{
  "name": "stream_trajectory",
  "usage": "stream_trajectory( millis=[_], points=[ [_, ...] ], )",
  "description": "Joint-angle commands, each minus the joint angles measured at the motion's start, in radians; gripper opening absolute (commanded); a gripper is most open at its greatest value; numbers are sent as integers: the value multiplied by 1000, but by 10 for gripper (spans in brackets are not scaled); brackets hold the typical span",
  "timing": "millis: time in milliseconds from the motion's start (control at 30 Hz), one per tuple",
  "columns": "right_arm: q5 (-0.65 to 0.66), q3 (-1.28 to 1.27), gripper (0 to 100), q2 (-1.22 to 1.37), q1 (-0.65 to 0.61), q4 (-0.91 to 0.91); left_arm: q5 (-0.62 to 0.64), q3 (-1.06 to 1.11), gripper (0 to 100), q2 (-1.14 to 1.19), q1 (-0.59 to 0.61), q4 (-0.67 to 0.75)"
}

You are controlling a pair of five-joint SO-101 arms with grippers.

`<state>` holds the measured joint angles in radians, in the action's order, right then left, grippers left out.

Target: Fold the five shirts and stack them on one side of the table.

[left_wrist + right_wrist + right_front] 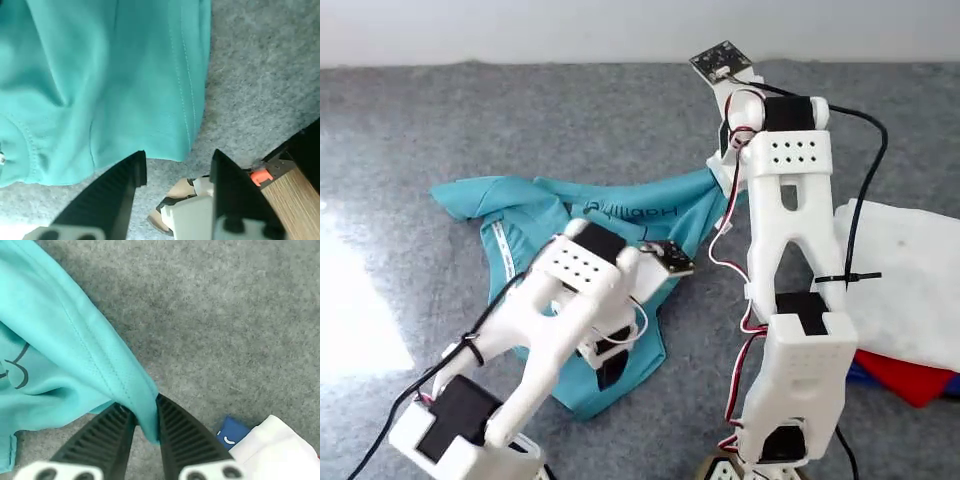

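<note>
Teal shirt (535, 215) crumpled in middle of table (420, 120). My right gripper (145, 420) pinches its edge. My left gripper (178, 160) part open, empty, over other edge. Shirt soft, light, floppy; I'd grab corners.

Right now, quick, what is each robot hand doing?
Left hand: open, holding nothing.
Right hand: closed, pinching an edge of the teal shirt.
</note>
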<state>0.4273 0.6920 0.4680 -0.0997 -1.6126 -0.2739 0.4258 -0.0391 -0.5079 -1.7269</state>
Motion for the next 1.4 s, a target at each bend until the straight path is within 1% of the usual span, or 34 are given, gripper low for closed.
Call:
stream_trajectory(
  millis=[0,167,367,467,533,633,767,867,967,1033,1133,1233,1367],
  points=[
    [-3,41,9,-22,28,-10,12,22,230,0,-12,-9],
    [-3,41,9,-22,41,-13,14,94,232,2,-12,54],
    [-3,43,9,-24,44,-13,12,208,231,3,-11,206],
    [-3,43,9,-24,44,-15,12,229,228,12,6,239],
    [-3,43,9,-24,44,-15,12,232,227,64,35,262],
    [-3,43,9,-24,44,-15,12,216,224,213,71,278],
    [-3,43,9,-24,44,-15,14,131,144,367,58,270],
    [-3,43,9,-24,44,-15,14,110,75,374,28,258],
    [-3,43,9,-24,44,-15,14,105,14,334,11,252],
    [-3,43,9,-24,44,-15,14,110,13,278,17,249],
    [-3,43,9,-24,44,-15,14,101,13,153,63,199],
    [-3,43,9,-42,45,-15,14,67,13,-14,147,144],
    [-3,43,9,-101,45,-13,12,-36,13,-269,330,103]
  ],
)
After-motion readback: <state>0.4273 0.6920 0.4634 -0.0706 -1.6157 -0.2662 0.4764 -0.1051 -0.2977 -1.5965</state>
